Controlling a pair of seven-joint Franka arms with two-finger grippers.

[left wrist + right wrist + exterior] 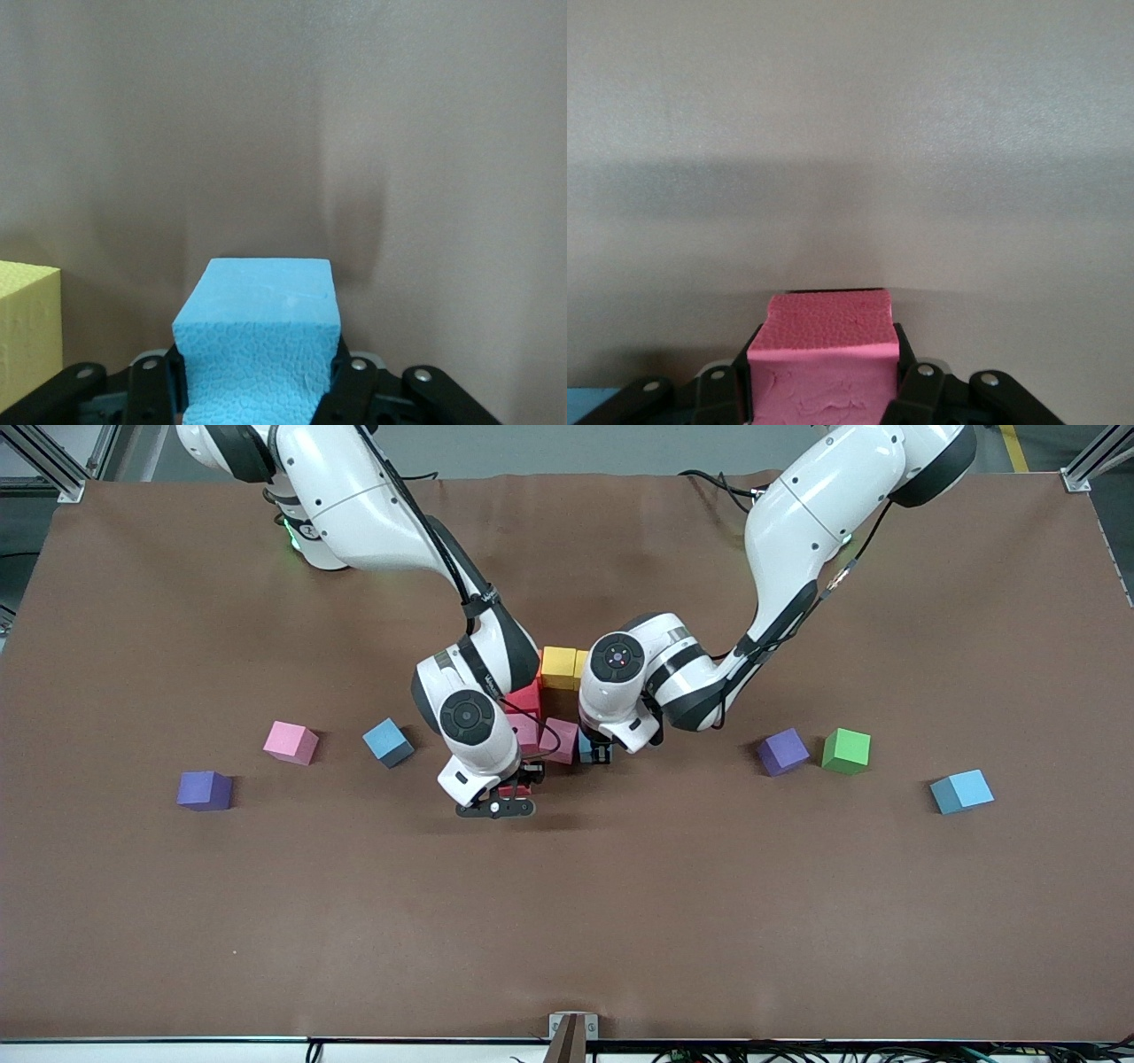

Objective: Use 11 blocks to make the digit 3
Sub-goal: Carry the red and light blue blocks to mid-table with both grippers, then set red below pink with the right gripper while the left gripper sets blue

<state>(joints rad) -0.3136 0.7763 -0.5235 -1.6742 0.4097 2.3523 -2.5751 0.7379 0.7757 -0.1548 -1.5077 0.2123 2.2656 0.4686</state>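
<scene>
A cluster of blocks lies mid-table: two yellow blocks [558, 666], a red one [524, 700] and two pink ones [561, 740]. My left gripper [600, 755] is down at the cluster's edge toward the left arm's end, shut on a light blue block [586, 746] beside the pink one. In the left wrist view that blue block [257, 328] fills the left gripper [257, 376], with a yellow block [27, 341] alongside. My right gripper [512, 793] is at the cluster's edge nearest the front camera, shut on a red block [511, 789]. The right wrist view shows this block [824, 354], pinkish red, in the gripper [822, 376].
Loose blocks toward the right arm's end: pink [290, 741], blue [388, 741] and purple [205, 790]. Toward the left arm's end lie a purple [782, 751], a green [845, 750] and a light blue block [961, 791]. Brown mat [567, 921] covers the table.
</scene>
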